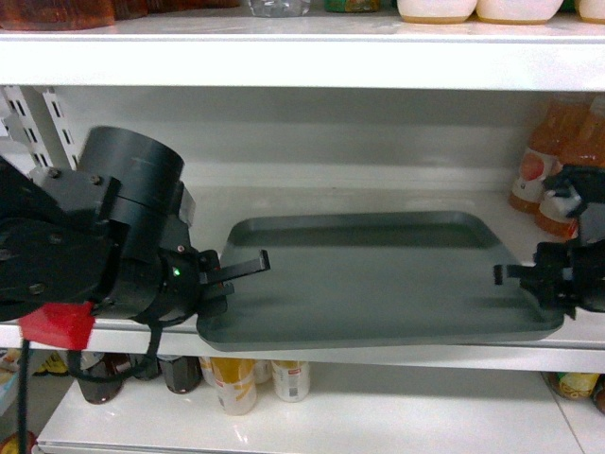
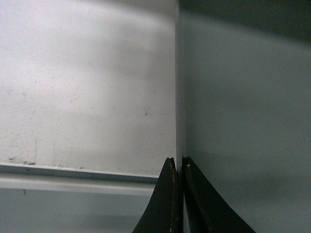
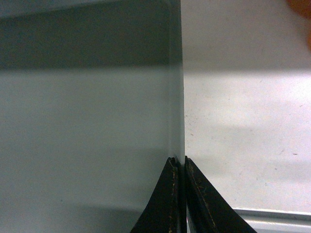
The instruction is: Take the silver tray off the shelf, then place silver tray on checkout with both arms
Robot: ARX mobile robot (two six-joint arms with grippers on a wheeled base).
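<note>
One dull grey-green flat metal tray point(image 1: 378, 284) with a low rim lies on the white metal shelf board point(image 1: 284, 203), its front edge at the shelf lip; two black arms flank it. The left gripper point(image 2: 178, 167) has its fingers point(image 2: 167, 194) pinched together on the tray's left rim; the right gripper point(image 3: 179, 167) has its fingers point(image 3: 194, 194) clamped likewise on the right rim.

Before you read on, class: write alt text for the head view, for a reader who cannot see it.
A silver tray lies flat on a white shelf, gripped at both short ends by the left gripper and the right gripper. Orange bottles stand behind its right end, and more bottles stand on the board below.
</note>
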